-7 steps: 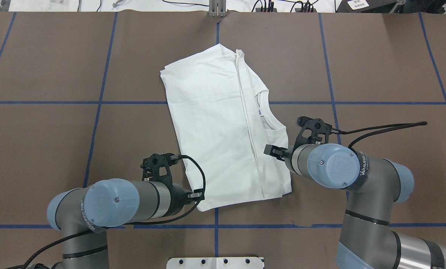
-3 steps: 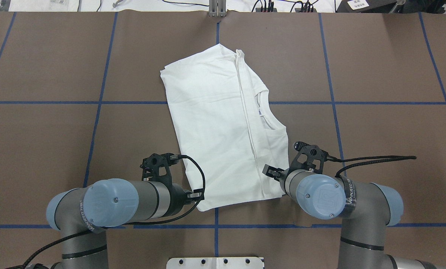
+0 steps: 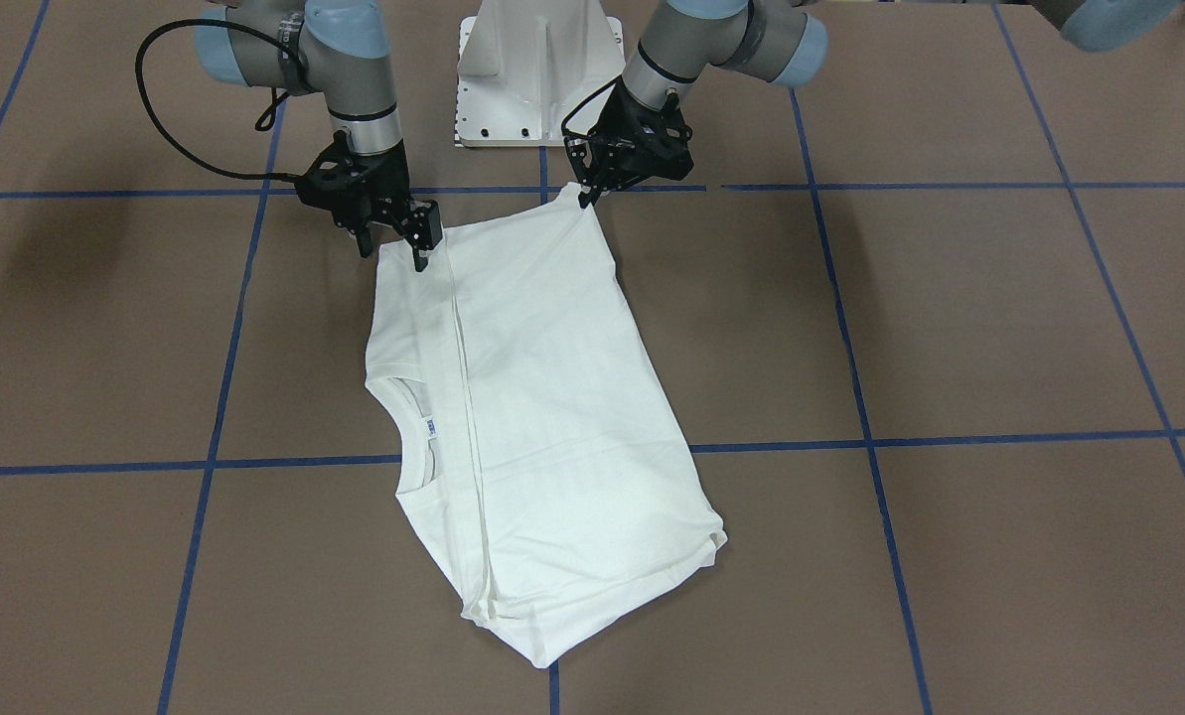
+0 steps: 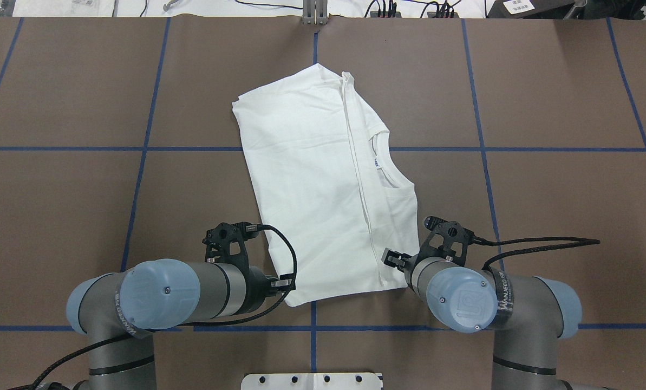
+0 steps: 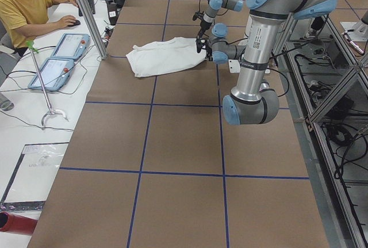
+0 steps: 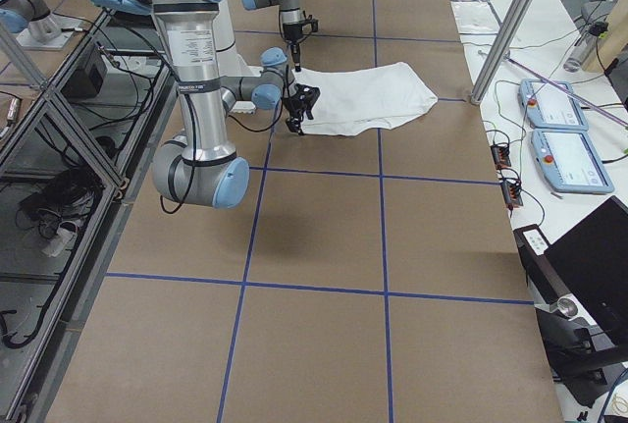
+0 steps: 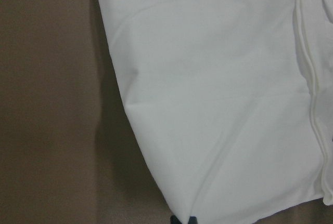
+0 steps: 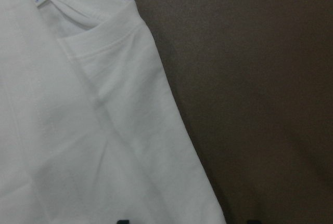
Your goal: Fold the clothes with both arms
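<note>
White T-shirt [image 4: 312,184] lies folded crosswise — collar [image 4: 377,146] and neck tag [image 4: 375,162] showing.

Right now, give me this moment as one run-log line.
shirt: part-folded, lying flat | left gripper: shut on robot-side left corner | right gripper: open at robot-side right corner | fold: not yet lifted

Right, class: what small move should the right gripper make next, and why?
Probably lower the right gripper and close it on its robot-side corner of the T-shirt: its jaws stand open over that corner, while the left gripper looks shut on the other robot-side corner.
</note>
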Robot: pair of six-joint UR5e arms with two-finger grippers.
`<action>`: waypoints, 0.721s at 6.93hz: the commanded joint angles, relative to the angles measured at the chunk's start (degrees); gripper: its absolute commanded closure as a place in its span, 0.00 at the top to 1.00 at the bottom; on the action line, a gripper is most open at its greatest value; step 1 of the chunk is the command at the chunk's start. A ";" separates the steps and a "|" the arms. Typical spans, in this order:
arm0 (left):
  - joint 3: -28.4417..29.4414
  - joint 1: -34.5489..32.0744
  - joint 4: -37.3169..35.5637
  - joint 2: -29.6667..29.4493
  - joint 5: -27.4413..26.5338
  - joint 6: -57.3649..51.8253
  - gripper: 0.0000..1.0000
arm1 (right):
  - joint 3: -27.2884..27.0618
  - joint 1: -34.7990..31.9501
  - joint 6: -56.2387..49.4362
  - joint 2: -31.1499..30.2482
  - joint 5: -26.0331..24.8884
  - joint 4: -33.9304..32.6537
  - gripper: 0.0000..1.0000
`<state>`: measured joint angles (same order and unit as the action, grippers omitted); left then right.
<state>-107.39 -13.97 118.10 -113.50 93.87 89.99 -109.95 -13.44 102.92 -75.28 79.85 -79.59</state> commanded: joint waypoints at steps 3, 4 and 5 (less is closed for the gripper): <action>-0.10 0.00 0.02 0.03 0.00 0.01 0.00 | -0.52 0.95 1.49 1.00 -1.28 -1.61 0.00; -0.10 0.09 0.02 0.03 0.00 0.01 0.00 | -0.96 0.96 1.49 1.88 -1.28 -3.01 0.00; -0.19 0.09 0.02 -0.06 0.09 -0.08 0.00 | -0.97 0.96 1.58 2.76 -1.28 -3.55 0.00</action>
<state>-107.52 -13.93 118.12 -113.48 93.89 89.97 -110.72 -12.52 104.40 -73.54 78.59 -82.12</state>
